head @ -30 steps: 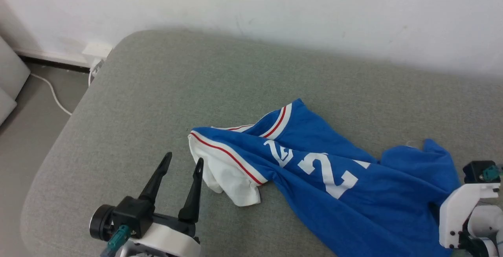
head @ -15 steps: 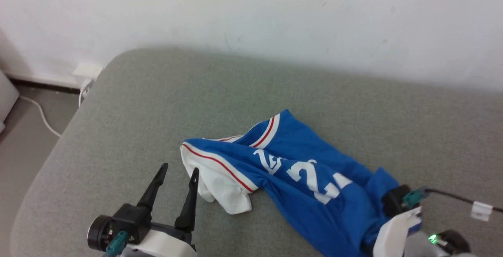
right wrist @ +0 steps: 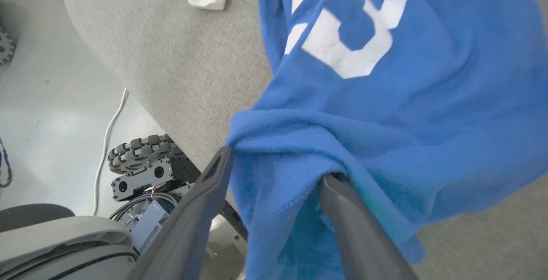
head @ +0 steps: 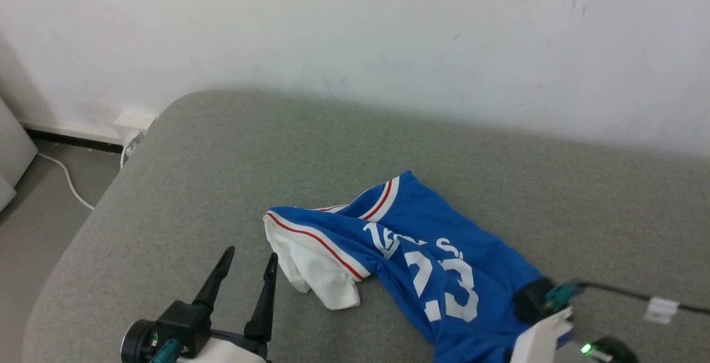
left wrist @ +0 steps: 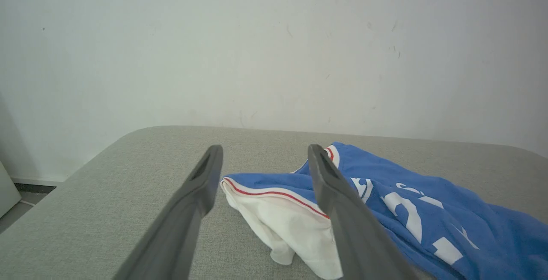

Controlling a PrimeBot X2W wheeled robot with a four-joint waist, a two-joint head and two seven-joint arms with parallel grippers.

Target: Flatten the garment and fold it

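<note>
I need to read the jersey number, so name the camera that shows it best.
Head view: the number 23 on the garment lies whole, both digits readable. The right wrist view crops it to a large 3; the left wrist view catches it foreshortened.

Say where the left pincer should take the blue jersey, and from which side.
Take the royal-blue sports jersey by its bunched white sleeve, probably from the robot's left: it lies loose and raised on the grey cushion, ahead of the open left pincer.
</note>
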